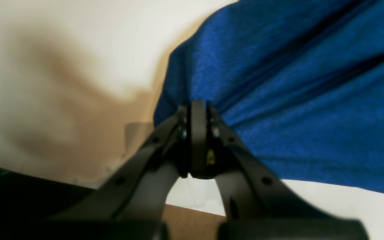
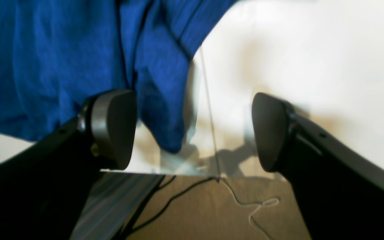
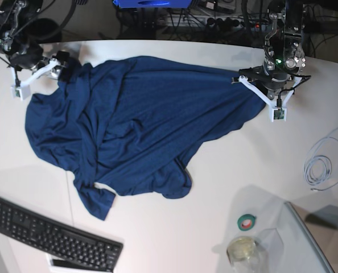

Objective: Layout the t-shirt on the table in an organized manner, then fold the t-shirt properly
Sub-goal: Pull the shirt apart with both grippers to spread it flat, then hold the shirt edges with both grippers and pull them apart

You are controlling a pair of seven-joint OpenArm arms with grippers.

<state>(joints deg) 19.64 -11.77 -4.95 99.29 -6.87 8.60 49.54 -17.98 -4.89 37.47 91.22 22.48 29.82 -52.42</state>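
Left wrist view: the left gripper (image 1: 198,110) has its jaws pinched tight on an edge of the t-shirt (image 1: 295,83), above the white table (image 1: 78,40).

Right wrist view: the right gripper (image 2: 193,130) stands wide apart, holding nothing; a blue fold hangs between its pads (image 2: 115,126).

Base view: the shirt sprawls rumpled across the tabletop. A clear jar (image 3: 242,250) near the front edge holds something yellowish beside a green tape roll (image 3: 247,222); a keyboard (image 3: 49,233) lies well away, at the front left.
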